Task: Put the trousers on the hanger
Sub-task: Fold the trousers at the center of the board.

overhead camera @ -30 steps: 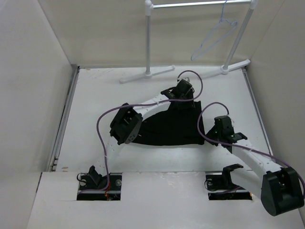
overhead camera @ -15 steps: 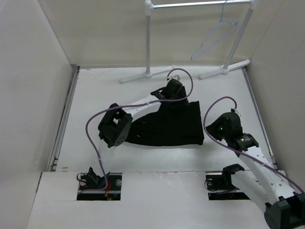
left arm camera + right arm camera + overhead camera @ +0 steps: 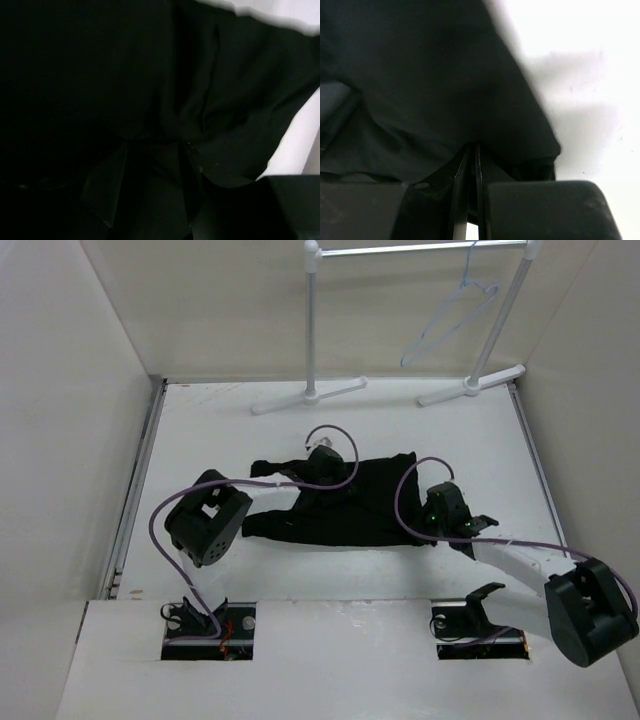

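Trousers (image 3: 372, 512) pulled left — left gripper (image 3: 154, 145) lost in dark folds.

Trousers (image 3: 372, 508) on table (image 3: 200, 440), hanger (image 3: 450, 322) behind

No writing, label, brand mark, number or sign can be read anywhere in any of the three views.

Trousers (image 3: 370, 505) dragged toward left edge of surface (image 3: 200, 440), now wider, flatter. Left pincer (image 3: 320, 468) drawn nearer, leftward. Right pincer (image 3: 432, 510) swung onto trousers' right end.
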Available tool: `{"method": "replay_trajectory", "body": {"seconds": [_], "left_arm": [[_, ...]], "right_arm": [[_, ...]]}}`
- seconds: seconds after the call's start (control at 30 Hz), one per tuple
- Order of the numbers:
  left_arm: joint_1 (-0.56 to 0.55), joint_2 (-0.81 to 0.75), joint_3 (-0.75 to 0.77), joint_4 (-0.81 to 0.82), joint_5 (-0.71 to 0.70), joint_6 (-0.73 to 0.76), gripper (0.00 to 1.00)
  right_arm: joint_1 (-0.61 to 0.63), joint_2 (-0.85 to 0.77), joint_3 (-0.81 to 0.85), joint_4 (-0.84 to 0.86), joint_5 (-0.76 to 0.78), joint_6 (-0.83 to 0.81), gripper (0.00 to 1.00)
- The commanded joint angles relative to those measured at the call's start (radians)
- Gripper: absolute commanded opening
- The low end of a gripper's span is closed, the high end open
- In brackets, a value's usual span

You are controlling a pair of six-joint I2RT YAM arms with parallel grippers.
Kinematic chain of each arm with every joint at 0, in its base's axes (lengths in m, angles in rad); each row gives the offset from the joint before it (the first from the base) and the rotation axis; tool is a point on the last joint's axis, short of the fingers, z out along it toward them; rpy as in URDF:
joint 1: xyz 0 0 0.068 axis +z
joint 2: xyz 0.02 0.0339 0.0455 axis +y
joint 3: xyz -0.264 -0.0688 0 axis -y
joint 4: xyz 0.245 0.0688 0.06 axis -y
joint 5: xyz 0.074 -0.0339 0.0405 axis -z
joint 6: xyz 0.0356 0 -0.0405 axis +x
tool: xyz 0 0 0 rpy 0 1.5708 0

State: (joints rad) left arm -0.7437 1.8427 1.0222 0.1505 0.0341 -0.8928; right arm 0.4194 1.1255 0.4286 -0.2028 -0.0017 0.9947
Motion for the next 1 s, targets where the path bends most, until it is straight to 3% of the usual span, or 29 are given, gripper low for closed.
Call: {"method": "replay_trajectory", "body": {"seconds": [0.0,0.3,0.5,0.53,0.6,0.73,0.97], "left_arm": [[0.109,-0.078,-0.077,0.066,-0.066,0.005,0.46],[0.235,-0.292,-0.209,0.058,-0.008,0.031,0.46],[0.307,-0.437,-0.174,-0.048,-0.002,0.08,0.47],[0.312,-0.453,-0.163,-0.066,-0.002,0.095,0.47],[0.318,-0.473,-0.149,-0.097,-0.003,0.117,0.47],[0.312,-0.507,-0.181,-0.137,-0.006,0.111,0.47],[0.339,-0.566,-0.37,-0.141,-0.065,0.074,0.47]], "right_arm": [[0.025,0.025,-0.021,0.102,0.009,0.064,0.14],[0.089,0.082,0.087,0.063,0.003,0.064,0.19],[0.118,-0.016,0.235,-0.064,0.009,0.018,0.41],[0.101,-0.016,0.26,-0.061,0.012,-0.004,0.41],[0.033,0.04,0.318,-0.04,-0.001,-0.056,0.32],[-0.085,0.259,0.403,0.077,-0.03,-0.108,0.2],[-0.156,0.568,0.501,0.132,-0.031,-0.007,0.16]]}}
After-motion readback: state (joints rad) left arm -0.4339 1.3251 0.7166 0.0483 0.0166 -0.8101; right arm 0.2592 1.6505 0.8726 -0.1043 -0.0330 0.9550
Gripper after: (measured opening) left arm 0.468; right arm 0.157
